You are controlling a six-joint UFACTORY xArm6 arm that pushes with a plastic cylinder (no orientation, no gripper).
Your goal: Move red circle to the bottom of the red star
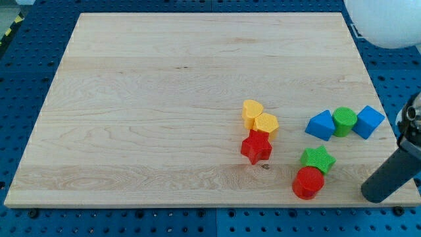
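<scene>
The red circle (308, 182) lies near the board's bottom edge, right of centre, touching the green star (318, 158) just above it. The red star (256, 147) lies to the upper left of the red circle, with a gap between them. My tip (377, 195) rests at the board's bottom right, to the right of the red circle and apart from it. The dark rod leans up toward the view's right edge.
A yellow heart (252, 110) and a yellow hexagon (266, 123) sit directly above the red star, touching it. A blue triangle (320, 124), a green circle (344, 120) and a blue cube (368, 122) form a row at the right. A white round object (388, 20) is at the top right.
</scene>
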